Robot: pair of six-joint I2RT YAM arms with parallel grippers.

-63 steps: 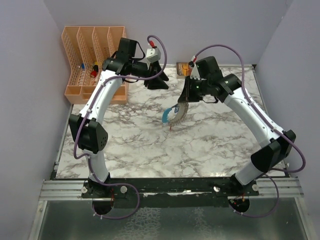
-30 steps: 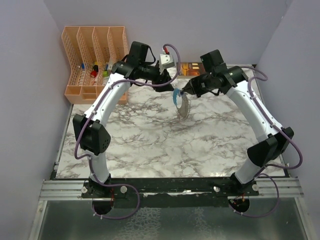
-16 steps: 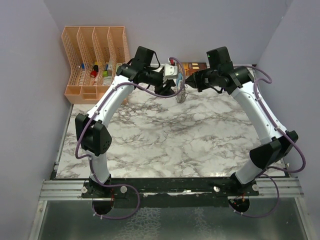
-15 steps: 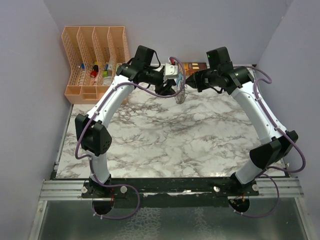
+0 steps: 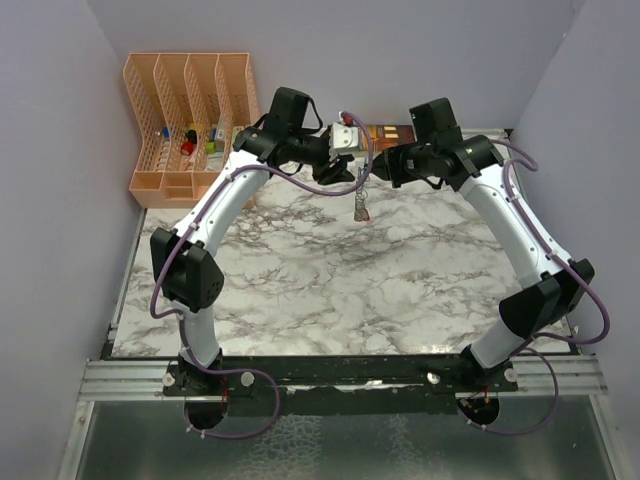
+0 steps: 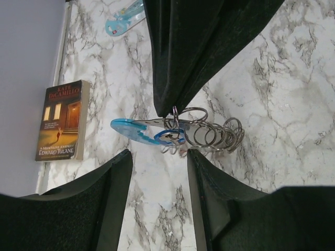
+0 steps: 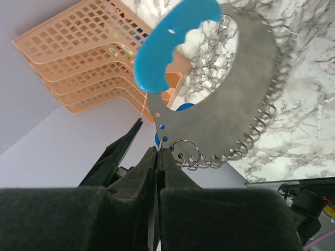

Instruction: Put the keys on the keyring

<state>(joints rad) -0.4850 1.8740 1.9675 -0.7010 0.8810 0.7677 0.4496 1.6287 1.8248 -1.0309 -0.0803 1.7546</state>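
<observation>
"Where was the keyring [image 5: 360, 200] from where you stood?"

"Up in the air at the far end of the marble surface [image 5: 300, 280], hanging between the two wrists. From above it was only a thin grey sliver. The right wrist view showed it properly: a curved grey plate [image 7: 246, 104] with a bright blue grip [image 7: 167, 47] and a row of wire rings along its outer edge."

"And the jaws?"

"The right jaws were pressed together on the narrow end of the plate, by its small holes. The left jaws stood apart and held nothing. The keyring showed beyond their tips, but I couldn't tell how close it was."

"Did the left wrist view add anything?"

"The rings bunched side by side [image 6: 209, 133] below the dark right jaws. There was also a book [image 6: 60, 120] lying flat by the wall, and a pale-blue guitar-shaped piece [image 6: 123, 15] further along the marble. I couldn't pick out the keys."

"How much room was there?"

"It was tight at the back. The book [image 5: 385, 132] sat just behind the wrists, and the orange rack [image 5: 190, 100] filled the far left corner, with a wall close on each side. The widest stretch of marble lay on the near side, toward the arm bases."
</observation>
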